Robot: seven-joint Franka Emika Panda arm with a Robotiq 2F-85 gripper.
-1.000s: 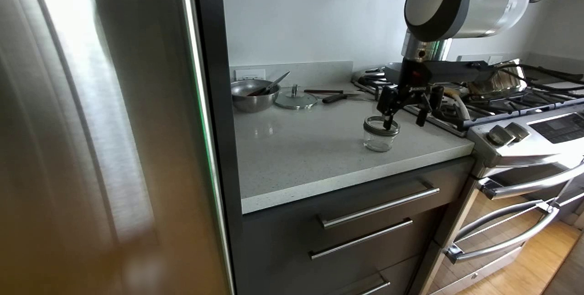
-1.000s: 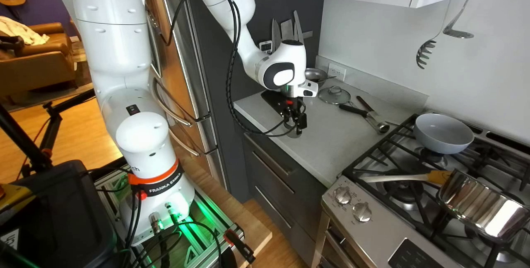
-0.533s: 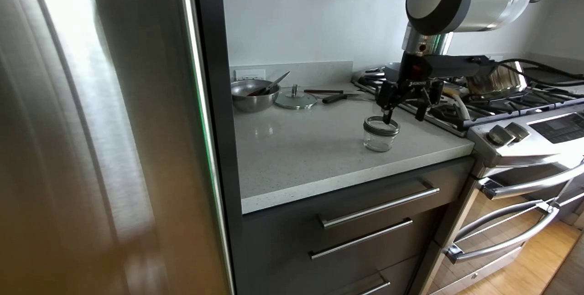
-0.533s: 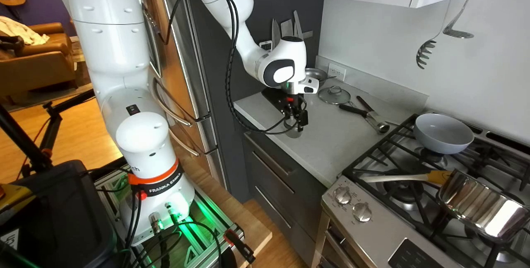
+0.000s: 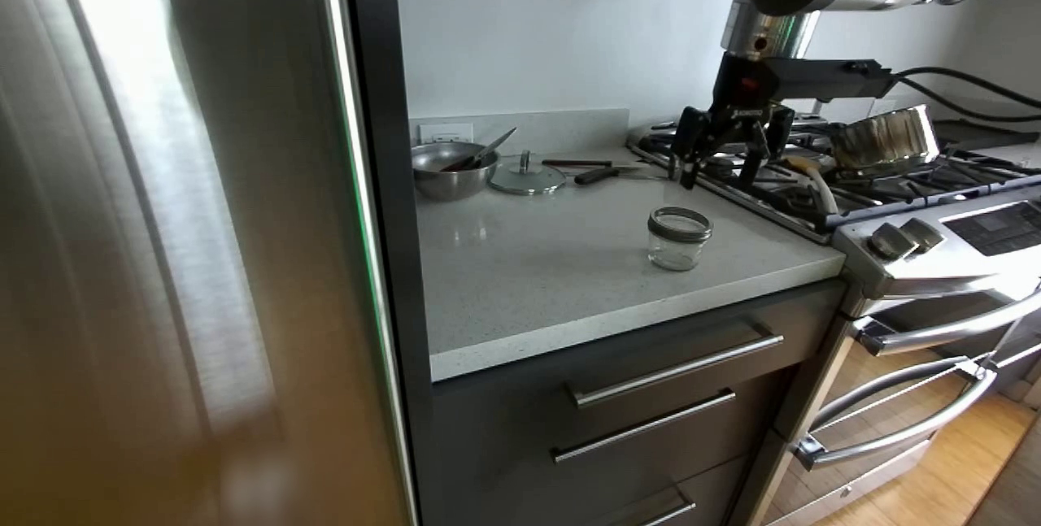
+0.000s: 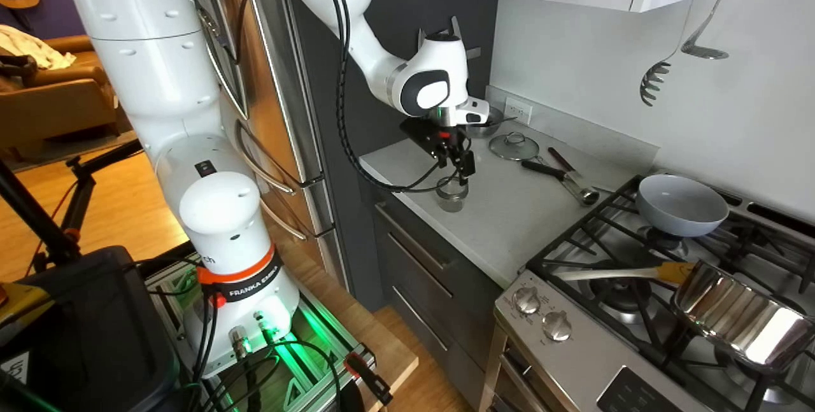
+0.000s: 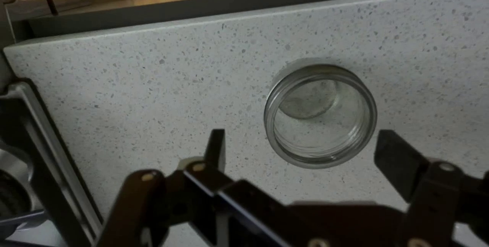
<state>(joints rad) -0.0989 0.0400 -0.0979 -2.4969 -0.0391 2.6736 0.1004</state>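
Note:
A small clear glass jar with a grey metal-looking rim stands upright on the counter; it shows in both exterior views (image 5: 677, 251) (image 6: 451, 200) and in the wrist view (image 7: 320, 161). Its top is open and I see its bottom through the mouth. My black gripper (image 5: 719, 176) is open with nothing between its fingers. It hangs above the counter, higher than the jar and apart from it. In the wrist view, the gripper's fingers (image 7: 301, 140) are spread wider than the jar's mouth, which lies between and slightly beyond the tips. The gripper also shows in an exterior view (image 6: 456, 167).
The speckled counter (image 5: 537, 290) holds a metal bowl (image 5: 455, 176), a glass lid (image 5: 527, 178) and a black-handled utensil (image 5: 598, 176). The stove beside it bears a shiny pot (image 6: 742, 316), a grey bowl (image 6: 682, 205) and a wooden-handled utensil (image 6: 611, 274). A tall fridge (image 5: 203, 225) stands at the counter's end.
My gripper has risen away from the jar, staying open and empty. The forearm and wrist have moved up with it. The jar has not moved.

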